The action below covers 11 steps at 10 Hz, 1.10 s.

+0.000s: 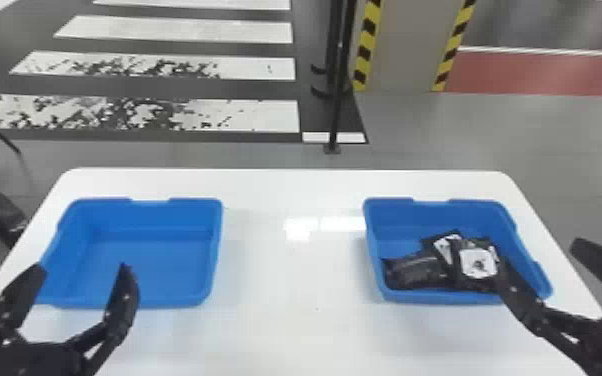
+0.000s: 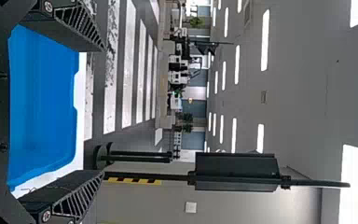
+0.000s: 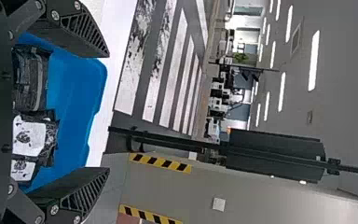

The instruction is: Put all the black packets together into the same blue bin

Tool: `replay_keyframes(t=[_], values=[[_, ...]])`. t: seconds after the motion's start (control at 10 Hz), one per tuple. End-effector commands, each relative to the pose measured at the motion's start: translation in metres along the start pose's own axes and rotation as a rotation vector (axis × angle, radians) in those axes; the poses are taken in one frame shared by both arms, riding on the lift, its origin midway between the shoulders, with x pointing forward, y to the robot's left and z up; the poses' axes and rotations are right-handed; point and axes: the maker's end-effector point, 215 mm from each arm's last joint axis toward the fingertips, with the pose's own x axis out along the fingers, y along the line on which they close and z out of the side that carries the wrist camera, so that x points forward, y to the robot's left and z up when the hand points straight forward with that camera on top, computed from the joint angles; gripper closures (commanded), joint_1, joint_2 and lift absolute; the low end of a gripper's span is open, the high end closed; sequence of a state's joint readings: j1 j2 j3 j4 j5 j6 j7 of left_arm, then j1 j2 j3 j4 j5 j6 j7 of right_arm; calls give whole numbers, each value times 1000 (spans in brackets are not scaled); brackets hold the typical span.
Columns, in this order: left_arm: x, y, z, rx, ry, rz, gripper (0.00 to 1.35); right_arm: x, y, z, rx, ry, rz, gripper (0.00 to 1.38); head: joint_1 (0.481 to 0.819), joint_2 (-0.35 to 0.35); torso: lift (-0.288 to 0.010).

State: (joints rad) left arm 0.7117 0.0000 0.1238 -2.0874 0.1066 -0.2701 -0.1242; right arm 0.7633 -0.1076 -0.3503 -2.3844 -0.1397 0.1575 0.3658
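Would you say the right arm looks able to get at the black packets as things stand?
Probably yes: the right gripper is open at the near right side of the right-hand blue bin, and no lid covers the black packets. They overlap, though, so singling one out may be harder.

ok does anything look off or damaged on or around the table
The two nearest white floor stripes beyond the table look damaged: dark, ragged patches break up their surface. On the table, nothing stands out; the black packets just overlap in the right-hand blue bin.
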Motion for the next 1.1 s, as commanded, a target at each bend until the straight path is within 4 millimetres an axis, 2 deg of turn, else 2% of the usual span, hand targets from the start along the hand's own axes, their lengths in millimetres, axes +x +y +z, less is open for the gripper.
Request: replay_keyframes(t=[0.0, 1.0], values=[[1, -1, 1, -3, -2, 0, 96, 1, 2, 1, 2, -4, 7, 163, 695, -53, -110], [4, -9, 7, -12, -24, -11, 96, 4, 5, 7, -2, -23, 15, 163, 695, -55, -110]])
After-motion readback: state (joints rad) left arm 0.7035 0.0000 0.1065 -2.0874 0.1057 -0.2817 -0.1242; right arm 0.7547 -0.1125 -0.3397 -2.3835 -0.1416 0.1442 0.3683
